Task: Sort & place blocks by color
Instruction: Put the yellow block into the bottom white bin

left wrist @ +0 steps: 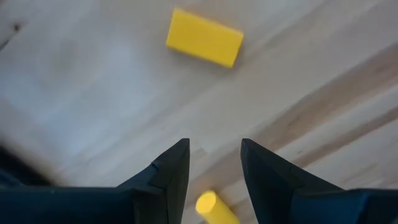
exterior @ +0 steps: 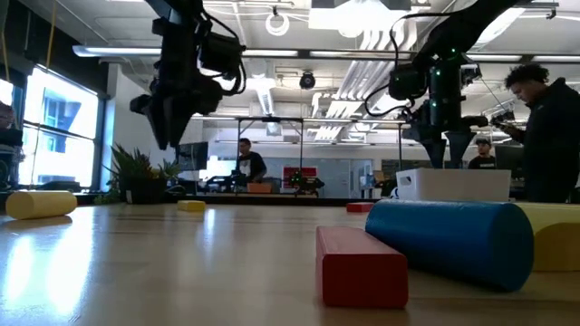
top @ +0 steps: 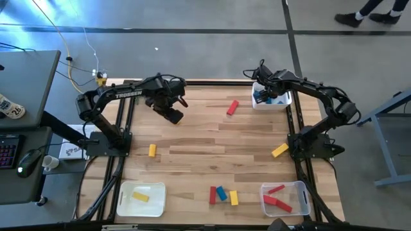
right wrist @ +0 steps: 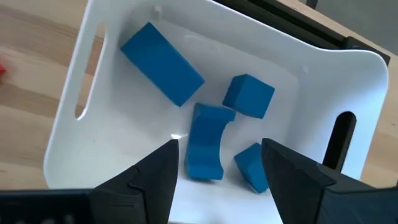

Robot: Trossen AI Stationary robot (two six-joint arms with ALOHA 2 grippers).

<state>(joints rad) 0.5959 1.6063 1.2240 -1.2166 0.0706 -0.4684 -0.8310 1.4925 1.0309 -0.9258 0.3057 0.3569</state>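
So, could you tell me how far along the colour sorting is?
Done: four blue blocks lie in the white bin, red ones in the clear bin, one yellow in the near-left bin. In hand: nothing; the open right gripper hovers over the blue bin. Left: six loose blocks, including two red blocks.

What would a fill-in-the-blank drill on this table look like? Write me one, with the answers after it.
1. The right hand hangs open over a white bin holding four ____ blocks.
2. The bin at the table's near right corner holds ____ blocks.
3. The near left bin holds one ____ block.
4. The left hand's fingers are apart and hold ____.

Answers: blue; red; yellow; nothing
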